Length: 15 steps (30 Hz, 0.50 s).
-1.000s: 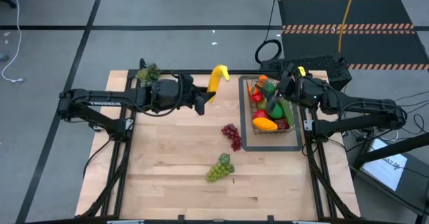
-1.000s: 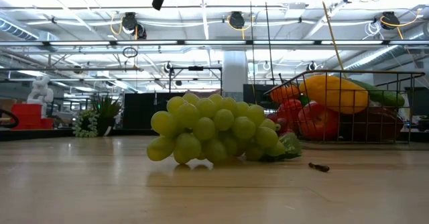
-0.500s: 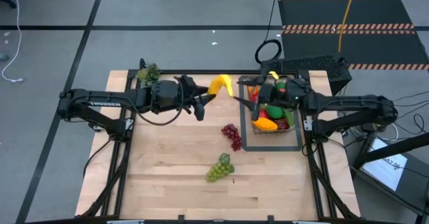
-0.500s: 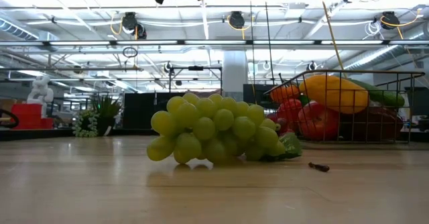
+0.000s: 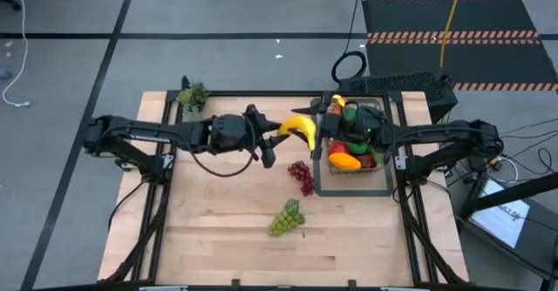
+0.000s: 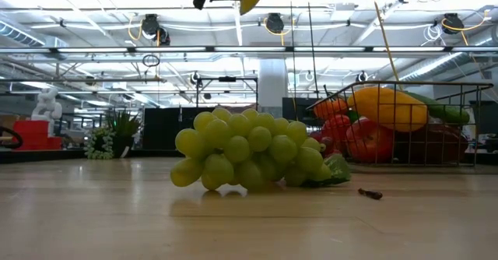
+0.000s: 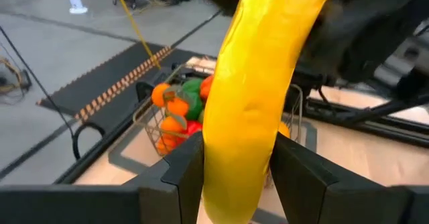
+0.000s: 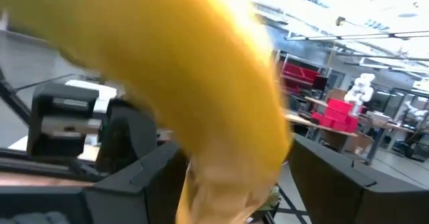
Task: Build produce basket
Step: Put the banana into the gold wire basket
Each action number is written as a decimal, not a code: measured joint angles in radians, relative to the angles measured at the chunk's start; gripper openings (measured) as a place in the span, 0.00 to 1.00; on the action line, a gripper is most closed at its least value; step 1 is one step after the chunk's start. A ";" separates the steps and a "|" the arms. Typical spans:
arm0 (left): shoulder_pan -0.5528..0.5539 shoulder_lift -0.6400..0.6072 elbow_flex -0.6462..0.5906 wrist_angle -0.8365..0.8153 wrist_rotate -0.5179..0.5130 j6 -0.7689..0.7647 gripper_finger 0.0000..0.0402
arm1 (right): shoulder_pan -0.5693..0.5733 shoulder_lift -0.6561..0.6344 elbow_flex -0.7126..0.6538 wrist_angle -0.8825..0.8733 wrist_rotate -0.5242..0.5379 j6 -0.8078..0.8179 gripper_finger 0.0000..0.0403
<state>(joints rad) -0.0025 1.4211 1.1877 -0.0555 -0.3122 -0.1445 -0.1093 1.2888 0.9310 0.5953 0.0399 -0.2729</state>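
Wooden table (image 5: 218, 213): left pincer (image 5: 281, 137), pinching banana (image 5: 301, 130), has advanced beside basket (image 5: 353, 165); right pincer (image 5: 324, 127), spread, now straddles it. Handover imminent.

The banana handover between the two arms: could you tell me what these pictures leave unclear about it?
- Right gripper, high view: whether its fingers touch the banana is too small to tell; in its wrist view the blurred banana fills the frame.
- Low view: both grippers are cut off by the top edge.
- Basket bottom: hidden under the piled produce.
- Left gripper: clearly clamped on the banana.
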 joint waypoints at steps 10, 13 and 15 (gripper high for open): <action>0.000 0.003 0.000 0.007 -0.003 0.046 0.39 | 0.000 0.010 0.000 -0.002 -0.046 -0.028 0.42; 0.001 0.003 0.000 0.007 -0.003 0.060 0.39 | 0.000 0.010 0.000 -0.005 -0.047 -0.029 0.36; 0.001 0.003 0.000 0.006 -0.004 0.080 0.40 | 0.000 0.010 0.000 -0.007 -0.048 -0.032 0.34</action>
<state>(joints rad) -0.0013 1.4239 1.1877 -0.0490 -0.3157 -0.0642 -0.1093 1.2984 0.9310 0.5879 -0.0080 -0.3046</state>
